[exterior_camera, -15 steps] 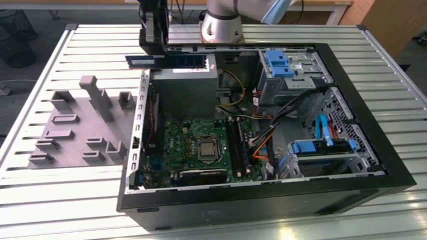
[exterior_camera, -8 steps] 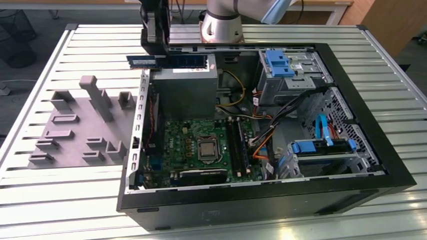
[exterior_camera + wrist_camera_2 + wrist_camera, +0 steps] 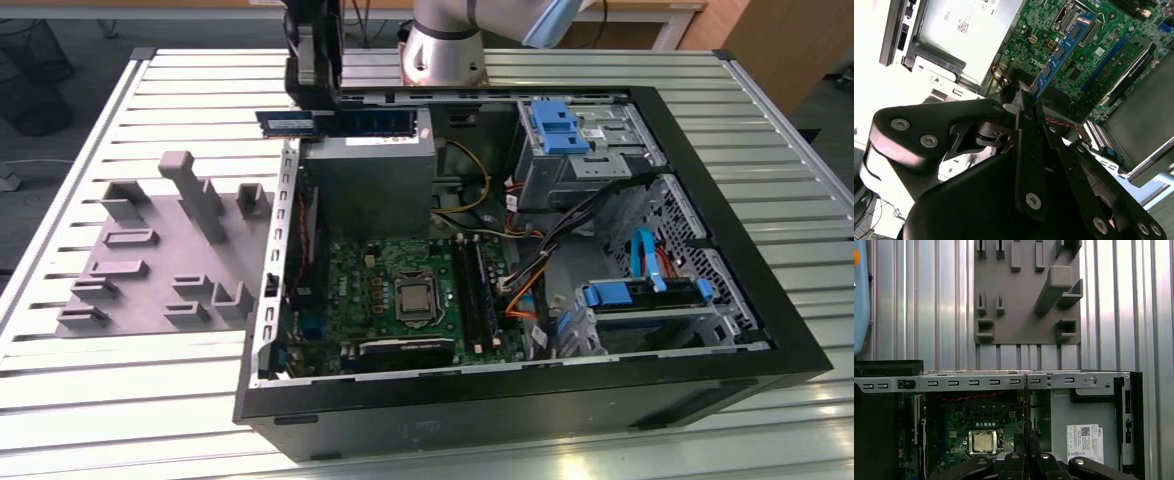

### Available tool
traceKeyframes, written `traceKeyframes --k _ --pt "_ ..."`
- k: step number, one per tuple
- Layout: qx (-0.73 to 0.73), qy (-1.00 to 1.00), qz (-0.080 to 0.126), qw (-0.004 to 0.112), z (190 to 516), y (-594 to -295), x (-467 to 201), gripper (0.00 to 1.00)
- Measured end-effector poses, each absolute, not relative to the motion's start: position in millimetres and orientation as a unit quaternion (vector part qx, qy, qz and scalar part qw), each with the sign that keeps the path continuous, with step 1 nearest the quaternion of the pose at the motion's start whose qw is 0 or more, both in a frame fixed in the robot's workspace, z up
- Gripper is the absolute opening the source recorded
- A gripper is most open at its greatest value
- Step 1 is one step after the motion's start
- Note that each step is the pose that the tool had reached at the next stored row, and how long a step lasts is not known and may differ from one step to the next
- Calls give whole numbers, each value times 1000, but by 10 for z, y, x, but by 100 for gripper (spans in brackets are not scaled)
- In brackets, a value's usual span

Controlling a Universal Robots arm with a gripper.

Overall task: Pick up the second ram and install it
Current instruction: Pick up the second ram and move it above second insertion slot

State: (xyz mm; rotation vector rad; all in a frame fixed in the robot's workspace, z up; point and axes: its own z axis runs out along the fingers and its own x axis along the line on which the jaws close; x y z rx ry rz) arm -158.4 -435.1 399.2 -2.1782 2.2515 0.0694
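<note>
The second ram (image 3: 358, 122) is a narrow dark-blue stick with a blue sticker at its end toward the exterior view's left. It hangs level above the back left corner of the open computer case (image 3: 747, 330), over the grey power supply (image 3: 367, 185). My gripper (image 3: 318, 106) is shut on it from above. In the second wrist view the ram (image 3: 1061, 50) juts out edge-on from between the black fingers (image 3: 1026, 125), over the green motherboard (image 3: 1104, 30). In the first wrist view its thin edge (image 3: 1026, 410) rises from the gripper (image 3: 1026, 460). The long black slots (image 3: 477, 290) lie lower on the motherboard (image 3: 380, 275).
A grey fixture plate (image 3: 147, 260) with upright holders lies on the slatted table at the exterior view's left. Drive cages with blue tabs (image 3: 561, 125) and bundled cables (image 3: 527, 290) fill the case's right half. The arm's base (image 3: 447, 50) stands behind the case.
</note>
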Motion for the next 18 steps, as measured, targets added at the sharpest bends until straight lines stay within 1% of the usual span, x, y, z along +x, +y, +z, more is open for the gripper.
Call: traceKeyframes --k 18 --pt "-695 719 22 4 3991 -4351 -1512 14"
